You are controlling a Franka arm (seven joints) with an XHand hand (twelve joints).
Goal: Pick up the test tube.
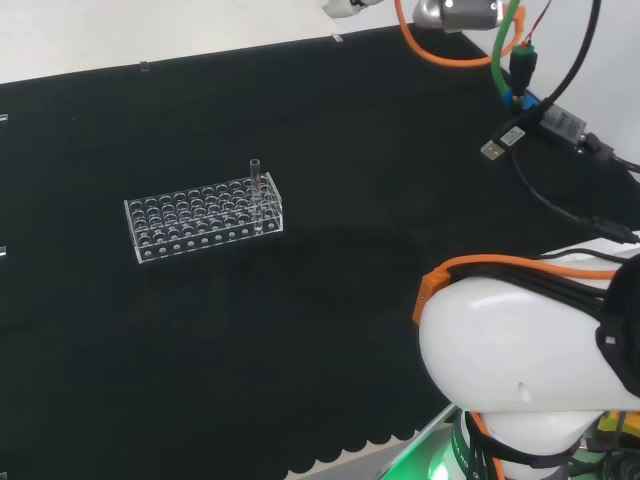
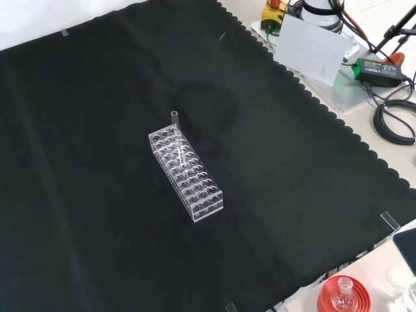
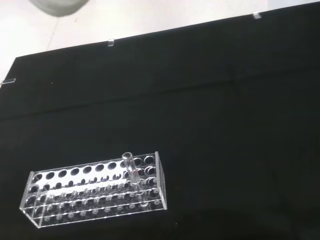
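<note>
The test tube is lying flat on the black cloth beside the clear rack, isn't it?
Not quite. The test tube stands upright in a hole at one end of the clear rack, its top poking above it, not flat on the black cloth. The head view shows this.

A test tube rack (image 1: pixel 204 220) stands on the table (image 1: pixel 330 330), left of centre in the head view and near the middle of the cloth in the front view. One test tube (image 1: pixel 256 190) stands upright in a hole at the rack's right end in the head view, the far end in the front view. A flask on a stand (image 2: pixel 343 296) sits off the cloth at the front view's near right corner.
</note>
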